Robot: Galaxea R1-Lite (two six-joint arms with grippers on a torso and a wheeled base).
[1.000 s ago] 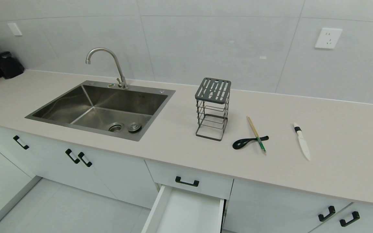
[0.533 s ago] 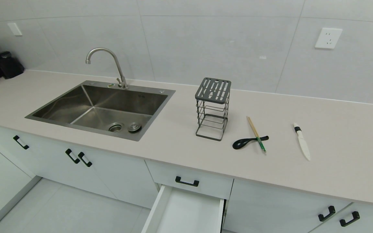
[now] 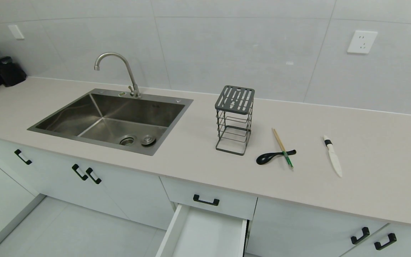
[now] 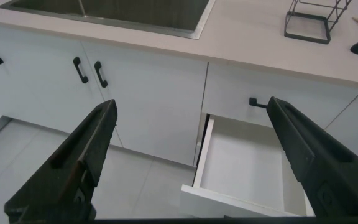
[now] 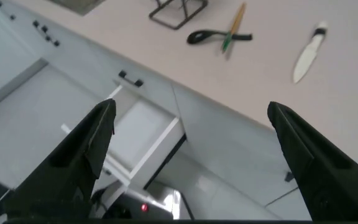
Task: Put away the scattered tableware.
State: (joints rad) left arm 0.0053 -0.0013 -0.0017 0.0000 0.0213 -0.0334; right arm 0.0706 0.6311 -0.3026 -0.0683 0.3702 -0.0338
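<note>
- desk [image 3: 198, 157]: pale top carrying all the scattered tableware.
- wire rack [image 3: 234, 119]: upright, between the sink [image 3: 134, 109] and the utensils, with a slotted top plate.
- black spoon [image 3: 268, 157]: lies flat just right of the rack, bowl toward the rack.
- 2 chopsticks [image 3: 281, 146]: lie side by side across the spoon's handle, touching it, green ends toward the desk's front edge.
- white knife [image 3: 333, 156]: lies flat, well apart from the spoon on its right, with a black band near the far end.
- drawer [image 3: 205, 235]: pulled open below the desk front, under the rack.
- left pincer [image 4: 191, 102]: spread wide, gripping nothing, held in front of the cabinet over the open drawer.
- right pincer [image 5: 190, 106]: spread wide, gripping nothing, held off the desk's front edge, with the drawer and utensils beyond it.
</note>
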